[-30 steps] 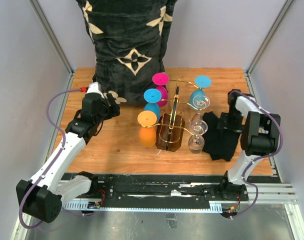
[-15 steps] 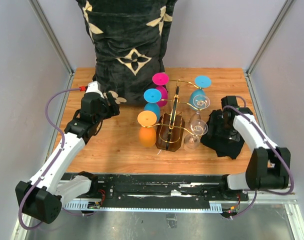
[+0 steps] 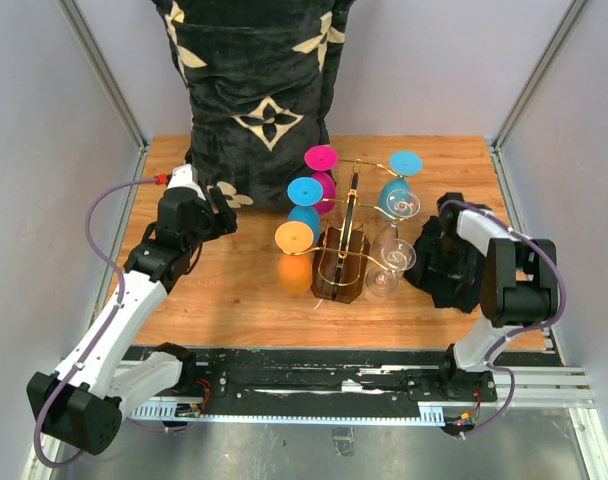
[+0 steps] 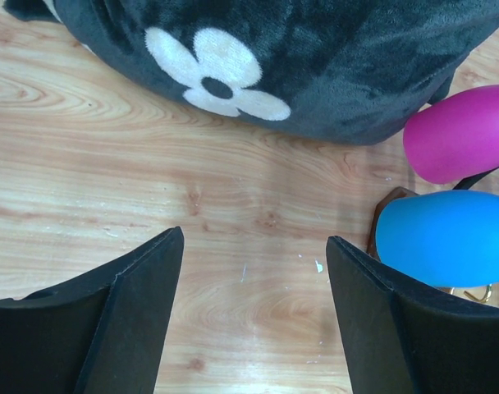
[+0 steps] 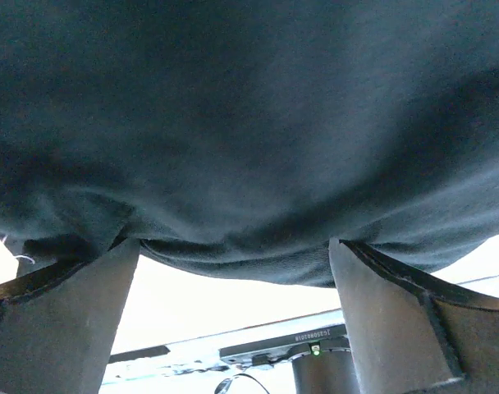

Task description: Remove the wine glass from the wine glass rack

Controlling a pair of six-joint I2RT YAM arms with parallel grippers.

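Right gripper (image 5: 233, 254): jaws spread wide, nothing between them. A crumpled black cloth (image 5: 249, 123) fills the wrist view just ahead of the fingers (image 5: 65, 328); whether it touches them cannot be resolved. From overhead this gripper sits buried in that cloth at 3 o'clock of the wine glass rack of thin gold wire on a dark brown glossy wooden body (image 3: 340, 268). Toward 9 o'clock of the gripper, a clear stemmed wine glass (image 3: 381, 283) hangs at the near end of the rack's right-hand arms, close to the cloth but apart from it. A second clear glass (image 3: 395, 254) hangs just behind it toward 12 o'clock. Change over the last second: the right arm went from elbow-high to stretched low and is now folded again, with wrist and cloth nearer the rack. The near clear glass has drifted slightly toward the wooden body. Left arm essentially unmoved. Left gripper (image 4: 254, 246): likewise agape and empty over the bare wooden worktop (image 4: 151, 148), at 9 o'clock of the rack. A blue glass bowl (image 4: 446, 238) and a magenta glass bowl (image 4: 459, 135) lie at its 3 o'clock, a black plush cushion with cream flowers (image 4: 299, 49) at 12. Judgement: no glass is off yet. The right arm is repositioning for its approach, and the cloth blinds its wrist camera, so the reach risks knocking the glass.
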